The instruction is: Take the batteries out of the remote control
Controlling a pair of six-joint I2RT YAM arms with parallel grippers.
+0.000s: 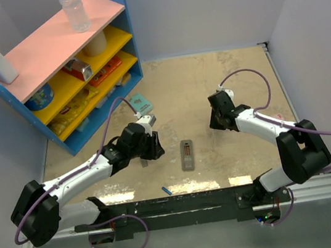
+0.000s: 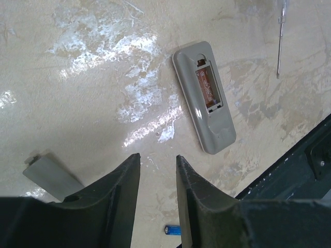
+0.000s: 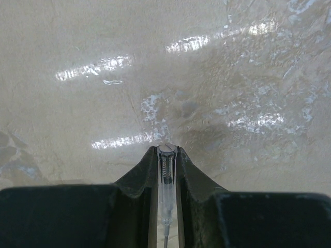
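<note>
The remote control [image 1: 187,155] lies on the surface [image 1: 209,80] between the arms. Its compartment is open and the contents are indistinct. One battery [image 2: 172,229] lies nearer the arm bases, partly hidden by the left hand [image 2: 158,170], whose fingers stand apart. The right hand [image 3: 166,150] clamps a clear slim tool [image 3: 166,175], its rear end cut off.

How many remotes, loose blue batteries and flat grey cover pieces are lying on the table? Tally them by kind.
remote control: 1
blue battery: 1
grey cover piece: 1
Total: 3
</note>
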